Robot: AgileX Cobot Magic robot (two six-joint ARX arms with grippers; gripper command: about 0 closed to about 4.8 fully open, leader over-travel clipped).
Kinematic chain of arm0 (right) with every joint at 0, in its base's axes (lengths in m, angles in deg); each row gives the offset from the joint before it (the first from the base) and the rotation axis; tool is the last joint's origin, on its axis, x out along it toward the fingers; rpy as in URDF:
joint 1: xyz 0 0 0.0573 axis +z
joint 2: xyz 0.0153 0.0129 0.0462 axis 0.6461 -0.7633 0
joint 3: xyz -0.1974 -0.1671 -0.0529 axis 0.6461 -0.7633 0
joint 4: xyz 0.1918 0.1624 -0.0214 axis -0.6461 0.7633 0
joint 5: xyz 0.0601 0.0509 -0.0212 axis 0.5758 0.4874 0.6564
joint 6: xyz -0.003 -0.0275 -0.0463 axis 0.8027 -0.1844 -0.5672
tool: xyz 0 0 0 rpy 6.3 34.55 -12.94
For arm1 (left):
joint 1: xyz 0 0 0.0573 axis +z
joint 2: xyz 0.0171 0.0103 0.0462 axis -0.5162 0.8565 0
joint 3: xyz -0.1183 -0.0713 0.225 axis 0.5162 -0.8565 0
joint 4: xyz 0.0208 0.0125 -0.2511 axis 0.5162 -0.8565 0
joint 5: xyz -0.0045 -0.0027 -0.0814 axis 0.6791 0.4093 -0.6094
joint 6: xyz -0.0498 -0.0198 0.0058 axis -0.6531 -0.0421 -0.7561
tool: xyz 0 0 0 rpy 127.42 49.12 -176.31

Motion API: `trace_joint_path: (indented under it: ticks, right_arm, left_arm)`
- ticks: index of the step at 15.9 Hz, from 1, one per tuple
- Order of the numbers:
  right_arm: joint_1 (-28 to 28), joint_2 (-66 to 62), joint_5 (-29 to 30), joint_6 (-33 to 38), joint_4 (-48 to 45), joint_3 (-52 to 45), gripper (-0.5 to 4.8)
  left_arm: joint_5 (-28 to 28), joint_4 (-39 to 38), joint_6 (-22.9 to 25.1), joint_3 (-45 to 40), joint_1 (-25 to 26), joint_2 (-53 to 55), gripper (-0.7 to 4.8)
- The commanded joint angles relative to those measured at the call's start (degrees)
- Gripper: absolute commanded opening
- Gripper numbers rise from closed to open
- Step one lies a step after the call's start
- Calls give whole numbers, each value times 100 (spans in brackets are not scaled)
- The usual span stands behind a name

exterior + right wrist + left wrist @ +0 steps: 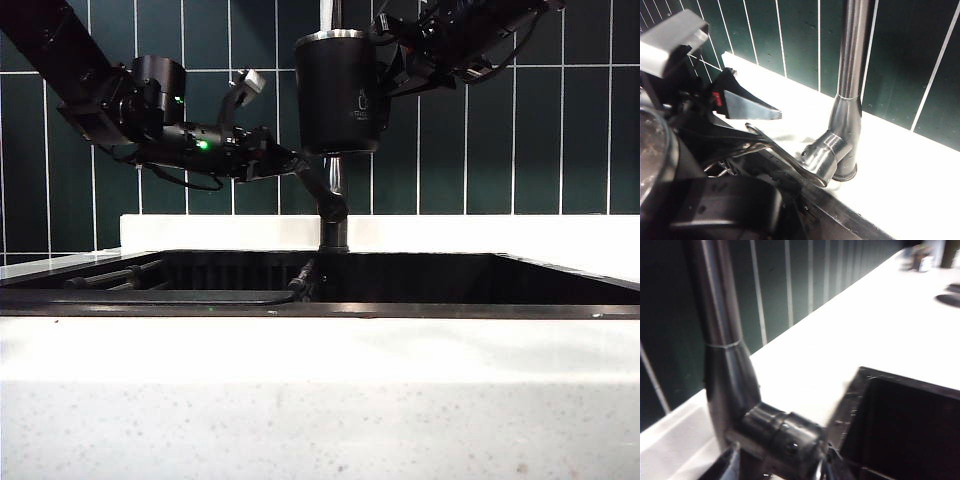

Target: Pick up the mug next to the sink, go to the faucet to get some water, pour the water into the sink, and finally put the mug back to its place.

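Note:
The black mug (pixel 340 90) hangs upright, high in front of the faucet (pixel 333 225). My right gripper (pixel 388 62) comes in from the right and is shut on its handle (pixel 740 200). The mug's rim (pixel 650 150) fills the near side of the right wrist view. My left gripper (pixel 285 160) is open at the faucet's lever (pixel 785 155). Its fingertips (pixel 727 465) stand at the lever's outer end. The dark sink (pixel 450 280) lies underneath. Water runs down into the mug.
White speckled countertop (pixel 320 400) runs round the basin, backed by a dark green tiled wall (pixel 520 140). A slatted rack (pixel 120 278) lies in the sink's left part. Small objects (pixel 920 257) stand far along the counter.

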Motion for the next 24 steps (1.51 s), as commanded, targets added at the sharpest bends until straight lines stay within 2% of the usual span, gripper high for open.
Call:
trace_joint_path:
  ticks: [1, 2, 3, 4, 6, 8, 11, 13, 17, 19, 20, 21, 22, 24]
  right_arm:
    - [9, 63, 57, 63, -289, 50, -1]
    - [9, 63, 57, 66, -289, 50, -1]
    - [9, 63, 57, 63, -286, 50, -1]
    - [9, 66, 57, 66, -282, 50, -1]
    - [9, 66, 57, 63, -247, 50, -1]
    - [9, 66, 55, 63, -197, 50, -1]
    - [7, 74, -22, -313, -179, 50, -1]
    - [4, 98, -367, -826, -59, 50, -1]
    - [4, 140, -1530, -2820, 297, 50, -1]
    - [4, 138, -1954, -4063, 280, 48, -1]
    - [4, 138, -1928, -4695, 267, 48, -1]
    - [-4, 131, -1919, -6170, 264, 48, -1]
    - [-22, 131, -1919, -6572, 262, 48, 0]
    - [-22, 131, -1941, -7003, 264, 48, 1]
  left_arm:
    - [778, 120, 192, 33, 20, -59, 212]
    - [1095, 118, 262, 35, 20, -59, 212]
    - [1648, 120, 310, 35, 15, -59, 212]
    - [1827, 116, 310, 35, 17, -66, 212]
    - [1729, 59, 216, 35, 15, -140, 212]
    - [1338, -103, 144, 35, 11, -385, 212]
    - [1178, -1016, 162, 35, 11, -1047, 215]
    - [1172, -1878, 216, 24, 11, -1320, 216]
    - [1257, -4103, 1080, -109, 9, -1974, 248]
    - [1368, -4562, 1176, -109, 11, -2277, 247]
    - [1368, -4754, 1165, -109, 11, -2393, 247]
    - [1436, -5235, 629, -107, -2, -2494, 247]
    - [1445, -5525, 503, -107, -63, -2494, 247]
    - [1499, -6393, 577, -107, -92, -2494, 247]
